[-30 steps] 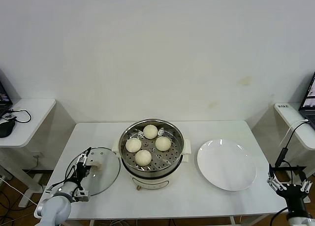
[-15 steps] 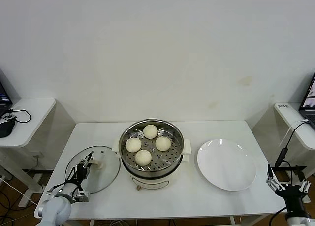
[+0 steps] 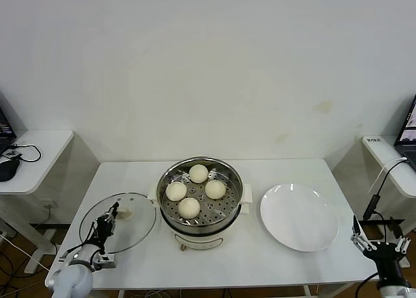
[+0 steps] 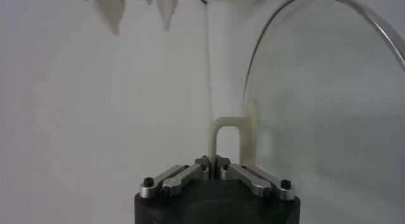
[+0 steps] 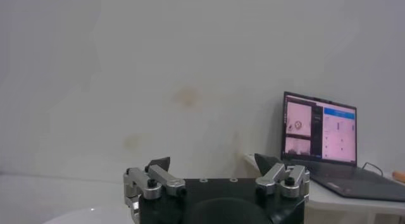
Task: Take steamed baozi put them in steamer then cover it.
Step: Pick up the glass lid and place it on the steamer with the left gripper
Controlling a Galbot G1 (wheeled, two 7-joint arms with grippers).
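Four baozi (image 3: 197, 189), smooth cream-white rounds, sit in the one shiny perforated steamer (image 3: 168, 207) mid-tabletop (image 3: 260, 259); one clear glass cover (image 3: 136, 217), metal-rimmed, lies left of the steamer; left gripper (image 3: 110, 215) fingers pinch its cream handle (image 4: 224, 140); right gripper (image 3: 382, 246) off the tabletop's right corner, fingers spread; one white plate (image 3: 299, 217) right of steamer.

Items counted in the head view: four steamed baozi (image 3: 198, 173) (image 3: 175, 191) (image 3: 215, 189) (image 3: 189, 208) at frame centre; one steamer (image 3: 168, 213) holding them; one cover (image 3: 133, 225) at lower left; one white plate (image 3: 299, 217) at lower right; one main table (image 3: 260, 259). Two side tables (image 3: 39, 149) (image 3: 383, 152) were apparently present, cut by the left and right edges.
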